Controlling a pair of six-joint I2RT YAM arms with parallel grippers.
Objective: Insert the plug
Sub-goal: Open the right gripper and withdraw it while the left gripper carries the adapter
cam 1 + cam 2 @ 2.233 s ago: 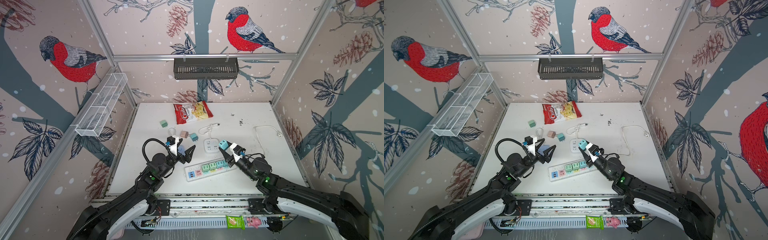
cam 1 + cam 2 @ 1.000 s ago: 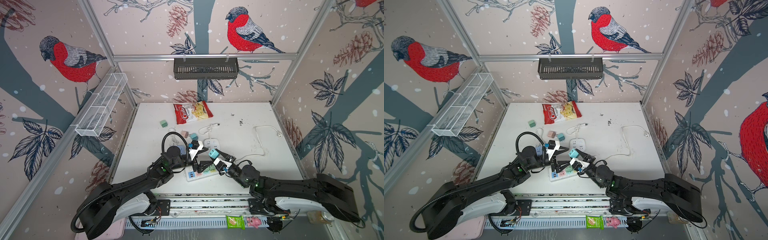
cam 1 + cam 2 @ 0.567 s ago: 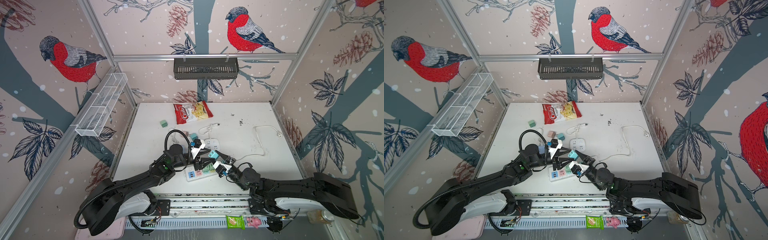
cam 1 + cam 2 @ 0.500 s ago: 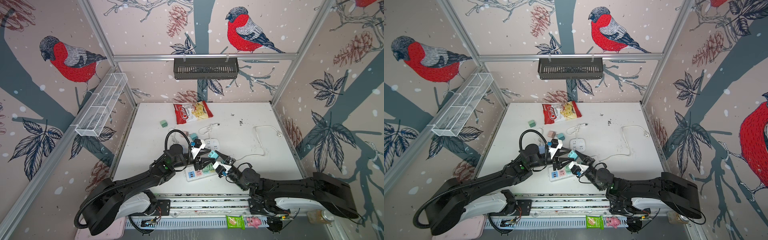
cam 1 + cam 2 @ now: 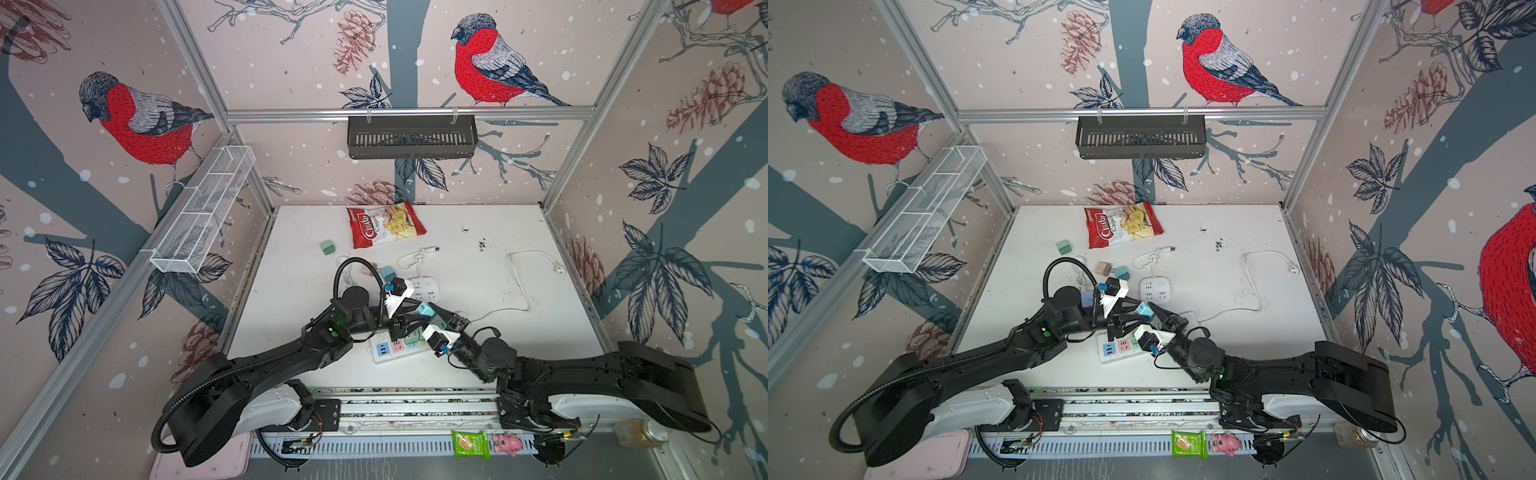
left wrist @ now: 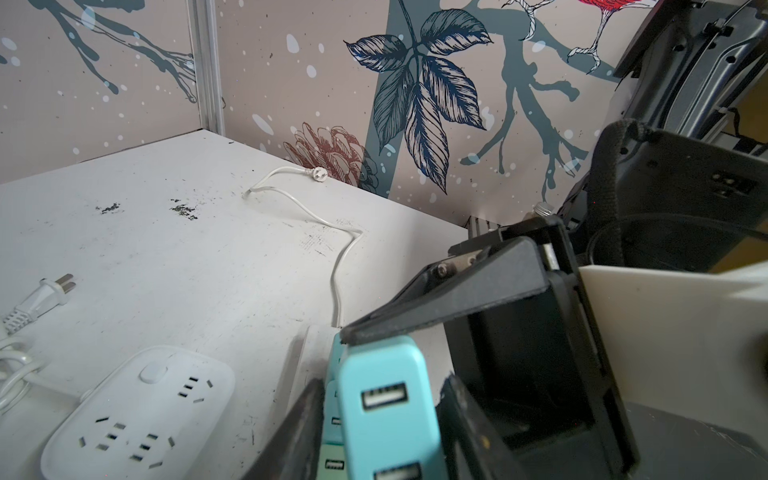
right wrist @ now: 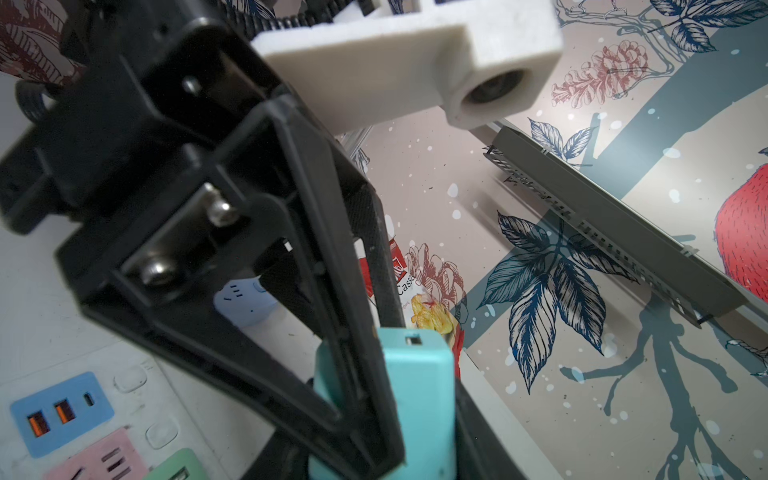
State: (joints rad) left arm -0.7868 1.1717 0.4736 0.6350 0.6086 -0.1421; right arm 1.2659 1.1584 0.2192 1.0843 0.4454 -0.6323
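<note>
Desk (image 5: 478, 282) front centre: teal plug (image 6: 388, 415) pinched by right jaws, also between left jaws, grip unclear; points rearward along right jaws.

The turquoise block-shaped plastic plug (image 5: 424, 309) (image 5: 1142, 309) (image 6: 386, 411) (image 7: 419, 395), two USB ports on one face, is up off the table (image 5: 540, 332), roughly upright. It's just at 1 o'clock from the white plastic power strip (image 5: 390, 349) (image 5: 1115, 347) (image 7: 62, 411), which has blue, pink and green socket panels and lies flat near 6 o'clock, angled 8-to-2.

walls: bullfinch wallpaper (image 5: 291, 62) | floor: white tabletop (image 5: 478, 282) | back: black basket (image 5: 411, 137) | left: wire rack (image 5: 203, 208)
</note>
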